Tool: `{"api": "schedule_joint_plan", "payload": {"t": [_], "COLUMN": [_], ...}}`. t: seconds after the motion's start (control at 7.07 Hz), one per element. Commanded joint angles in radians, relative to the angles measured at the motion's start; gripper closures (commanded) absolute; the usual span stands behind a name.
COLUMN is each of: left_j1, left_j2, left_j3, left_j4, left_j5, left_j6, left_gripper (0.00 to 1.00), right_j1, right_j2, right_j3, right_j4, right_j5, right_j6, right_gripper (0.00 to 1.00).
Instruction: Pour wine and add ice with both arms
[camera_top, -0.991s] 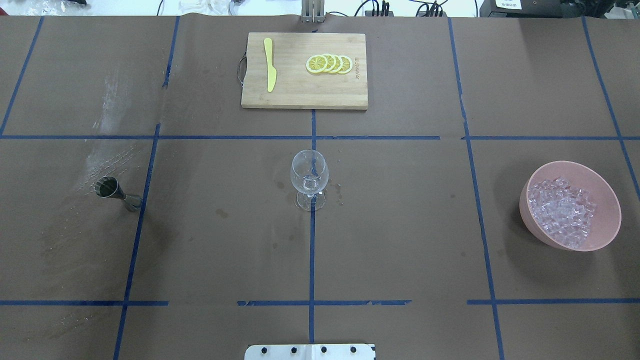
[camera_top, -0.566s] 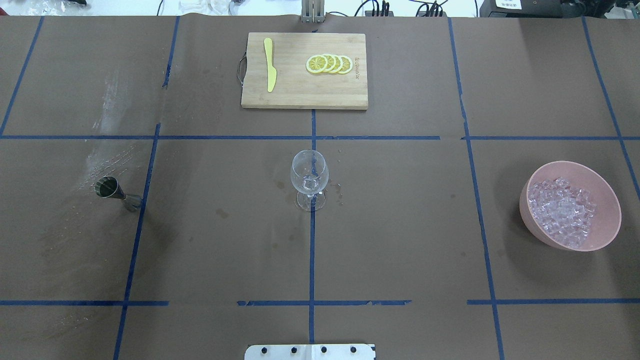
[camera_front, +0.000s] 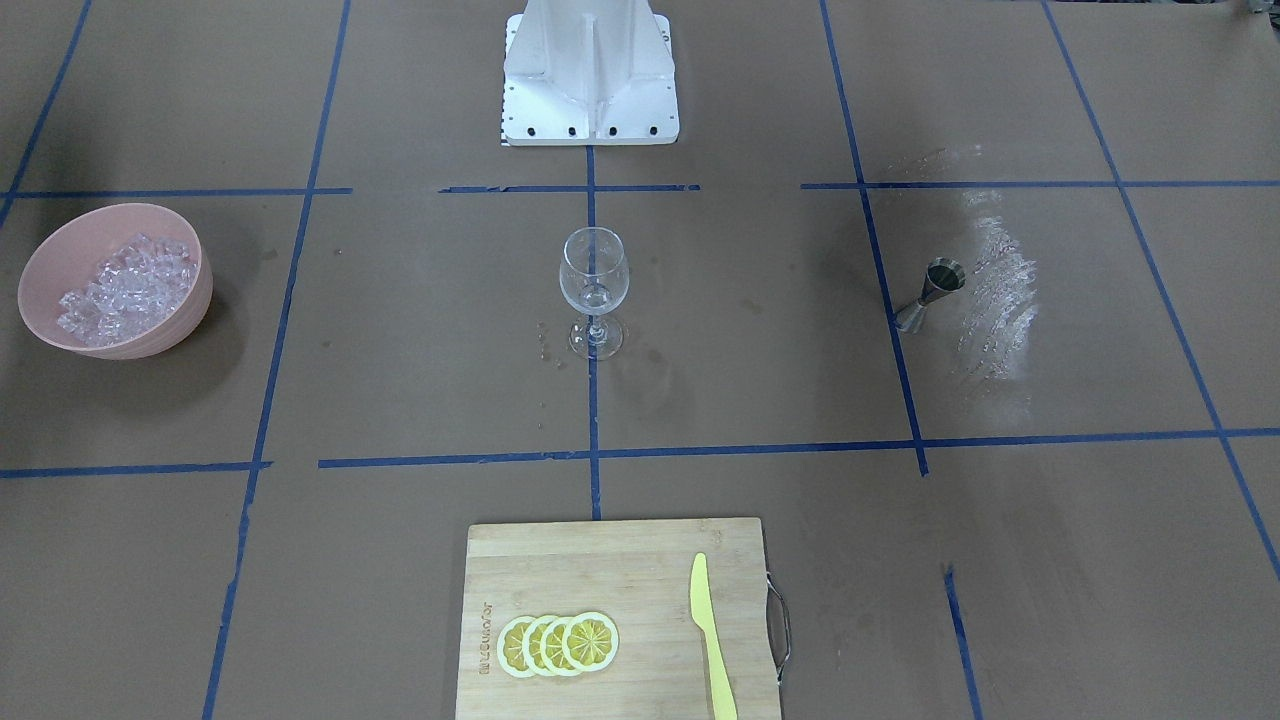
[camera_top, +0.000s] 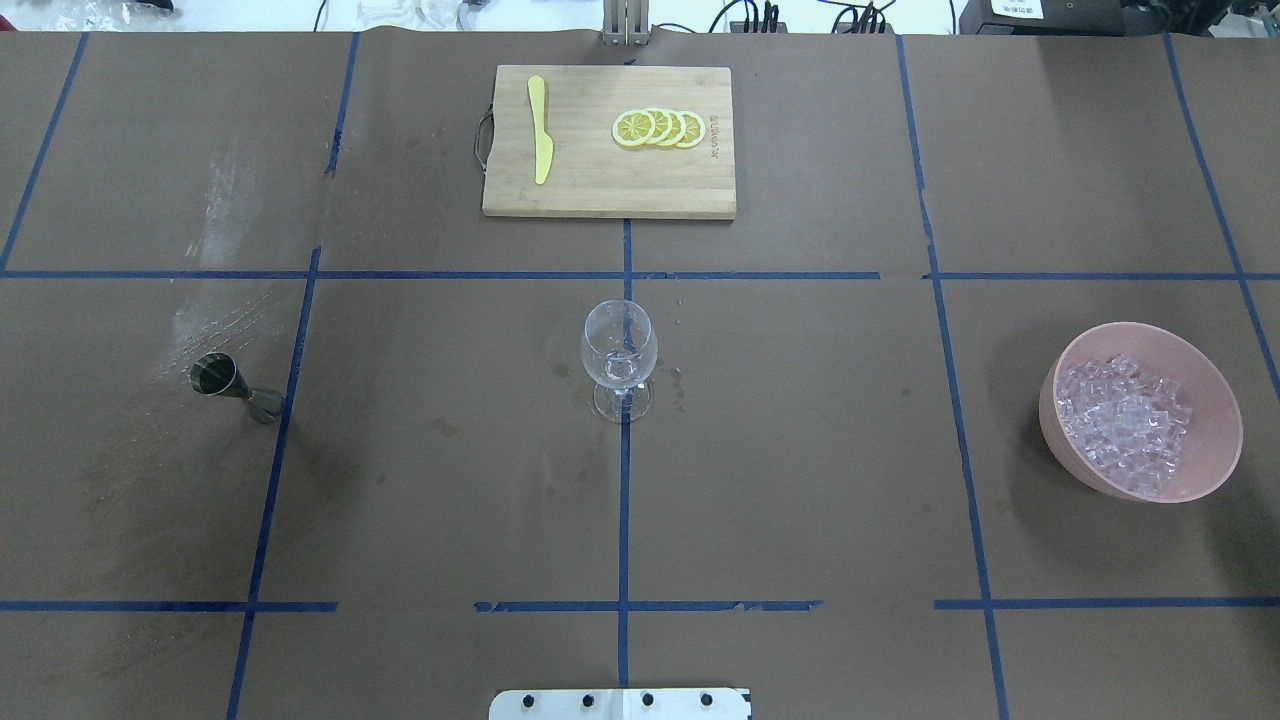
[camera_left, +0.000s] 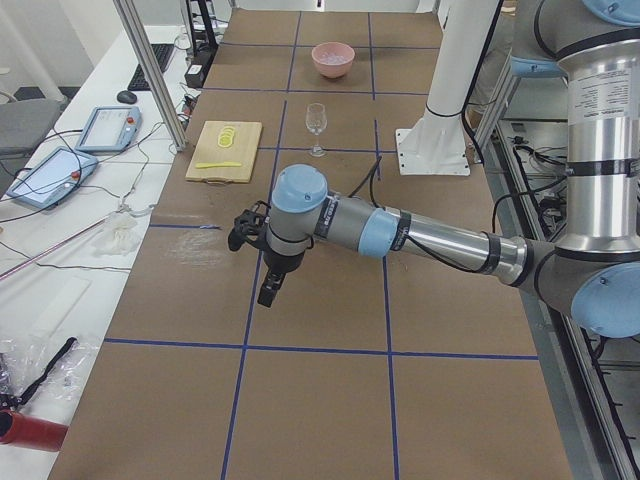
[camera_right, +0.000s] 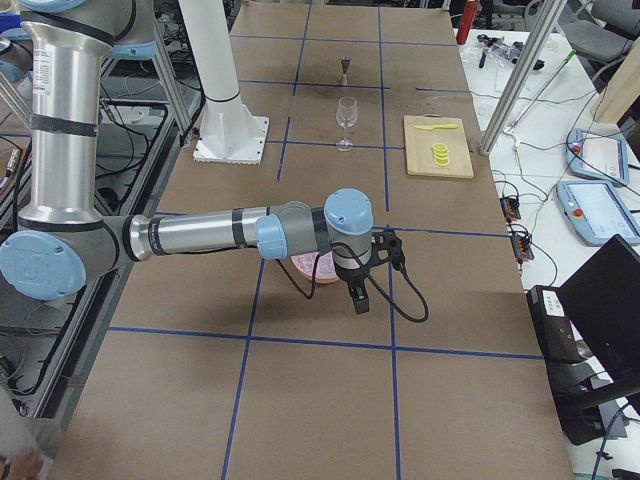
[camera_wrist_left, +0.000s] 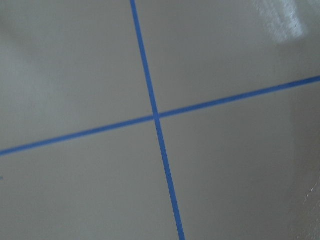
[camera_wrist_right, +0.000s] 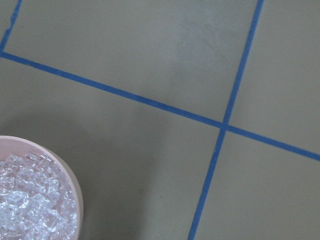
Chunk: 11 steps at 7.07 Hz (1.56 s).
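The ice (camera_top: 1125, 425) is a heap of small, clear, glassy cubes in a pink bowl (camera_top: 1215, 400) standing upright near the right edge of the surface. My left arm (camera_left: 400, 232) reaches out high over the left end of the surface, with my left end effector (camera_left: 270, 290) pointing down. My right arm (camera_right: 220, 232) holds my right end effector (camera_right: 358, 297) just beside the bowl. I cannot make out the wine.

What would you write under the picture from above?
Wine glass at the centre, jigger left, pink bowl of ice right, lemon slices on the cutting board beyond.

ice (camera_wrist_right: 25, 210) fully in frame, cutting board (camera_front: 600, 570) fully in frame
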Motion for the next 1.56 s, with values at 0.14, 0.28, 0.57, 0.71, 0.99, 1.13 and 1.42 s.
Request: {"api": "schedule_joint_plan", "payload": {"t": [0.14, 0.28, 0.57, 0.71, 0.99, 1.13, 1.42], "left_j1": [0.010, 0.016, 0.170, 0.278, 0.546, 0.673, 0.920], "left_j2": [-0.061, -0.061, -0.014, 0.044, 0.142, 0.194, 0.247], "left_j3": [0.009, 0.014, 0.025, 0.017, -0.018, -0.056, -0.066], "left_j4": [-0.403, -0.503, -0.838, -0.980, -1.160, -1.162, -1.179], "left_j5": [-0.009, -0.079, -0.039, 0.112, 0.452, 0.647, 1.035], "left_j6": [-0.040, -0.152, -0.484, -0.610, -0.841, -0.901, -0.988], "left_gripper": [0.00, 0.00, 0.00, 0.00, 0.00, 0.00, 0.00], "right_j1": [-0.038, -0.038, -0.038, -0.038, -0.038, -0.037, -0.037], "right_j2": [0.004, 0.002, -0.007, -0.009, -0.016, -0.022, -0.033], "right_j3": [0.002, 0.002, 0.002, 0.002, 0.002, 0.005, 0.010], "right_j4": [0.101, 0.099, 0.098, 0.098, 0.098, 0.098, 0.098], "right_j5": [-0.002, 0.000, 0.000, -0.002, -0.002, -0.002, -0.002], "right_j6": [0.000, 0.002, 0.004, 0.004, 0.005, 0.005, 0.004], "right_gripper": [0.03, 0.01, 0.00, 0.00, 0.00, 0.00, 0.00]}}
